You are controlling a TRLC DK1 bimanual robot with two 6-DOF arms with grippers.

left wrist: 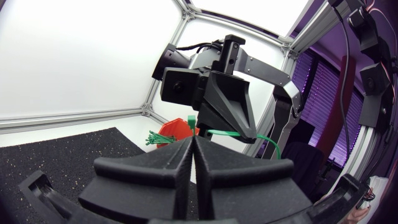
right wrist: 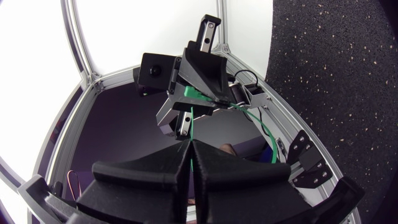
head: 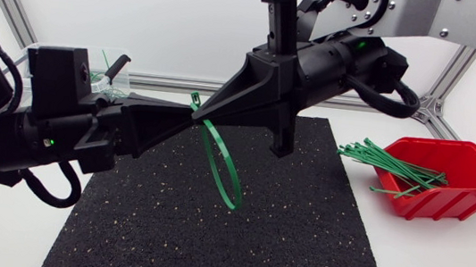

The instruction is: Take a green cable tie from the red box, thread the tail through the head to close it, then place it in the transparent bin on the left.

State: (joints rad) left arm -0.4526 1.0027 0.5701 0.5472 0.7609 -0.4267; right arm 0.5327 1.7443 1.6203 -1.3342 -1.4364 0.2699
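Gripping the green cable tie (head: 223,166) from two sides: fingers of the left gripper (head: 184,120) pressed together on its strap, those of the right gripper (head: 204,112) likewise clamped on it, tip to tip with the left. Hanging below both tips as a loop above the black mat (head: 316,241) (short end poking up just above them). Well apart beyond the right gripper, a red box (head: 459,202) with more green ties (head: 392,162); behind the left gripper, the transparent bin (head: 112,58)
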